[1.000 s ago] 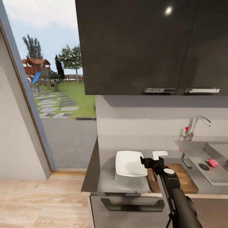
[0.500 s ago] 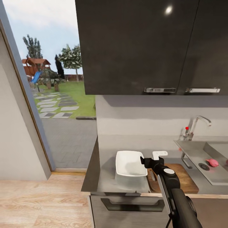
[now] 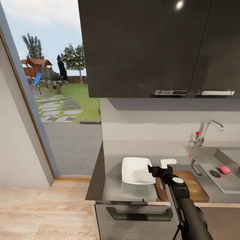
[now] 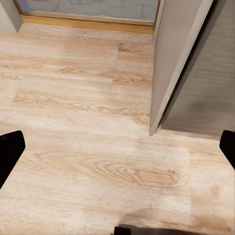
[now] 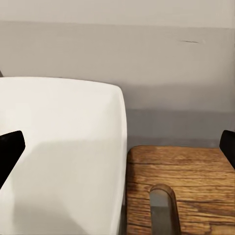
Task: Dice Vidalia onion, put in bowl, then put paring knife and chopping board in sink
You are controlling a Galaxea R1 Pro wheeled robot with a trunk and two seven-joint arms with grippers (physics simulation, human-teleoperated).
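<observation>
The Vidalia onion [image 3: 223, 169] is lying in the sink [image 3: 206, 159] beside the drain, so nothing is judged as done yet. The bowl [image 3: 136, 171] and chopping board [image 3: 193, 186] are sitting near the tabletop's [image 3: 111, 186] front edge. Both jaws are being held wide and empty.

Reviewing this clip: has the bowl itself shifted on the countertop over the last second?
No. The bowl sits beside the chopping board just as before, near the countertop's left end. The whole head view has tilted slightly, so the camera moved, not the bowl.
</observation>
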